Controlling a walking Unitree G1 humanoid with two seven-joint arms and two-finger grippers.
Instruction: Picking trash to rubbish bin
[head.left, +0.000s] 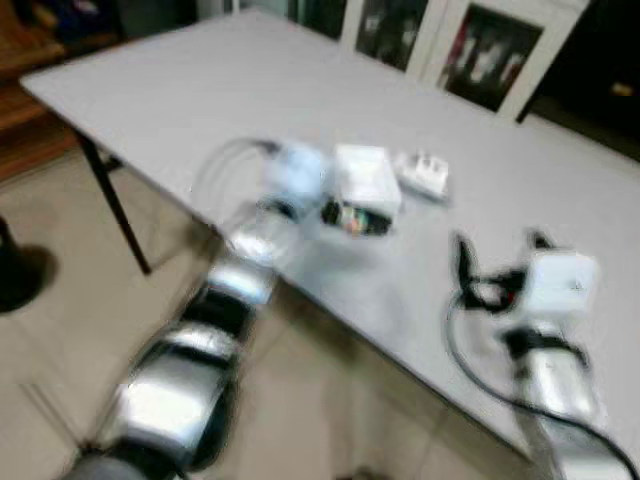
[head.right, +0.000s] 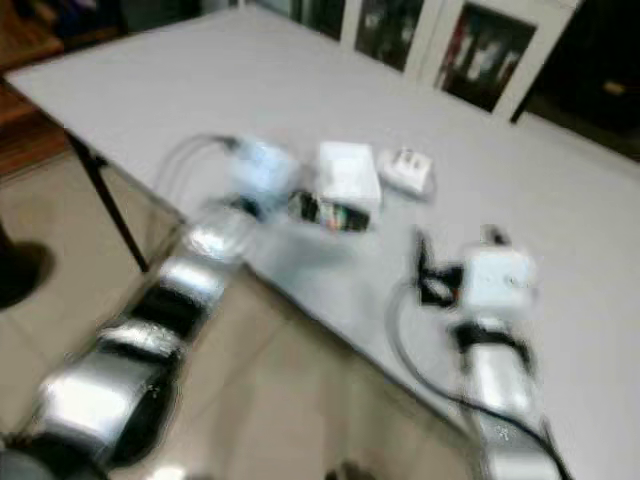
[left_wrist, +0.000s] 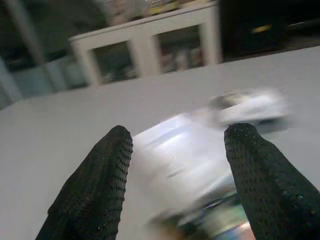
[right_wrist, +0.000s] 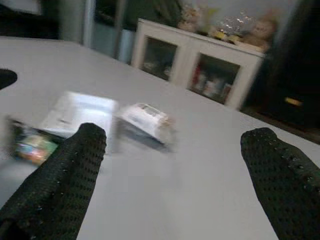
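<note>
Three pieces of trash lie near the front edge of the grey table (head.left: 200, 90): a white box (head.left: 365, 175), a small white packet (head.left: 425, 175) just right of it, and a dark colourful wrapper (head.left: 355, 218) in front of the box. My left gripper (left_wrist: 180, 134) is open, low over the table, with the box (left_wrist: 175, 155) and wrapper (left_wrist: 210, 225) between and just beyond its fingers. My right gripper (head.left: 500, 245) is open above the table to the right, a little short of the packet (right_wrist: 147, 120). The views are blurred.
White glass-door cabinets (head.left: 450, 40) stand behind the table. A black table leg (head.left: 115, 200) drops to the tiled floor on the left, near a dark round base (head.left: 20, 275). Wooden furniture (head.left: 30, 80) is at the far left.
</note>
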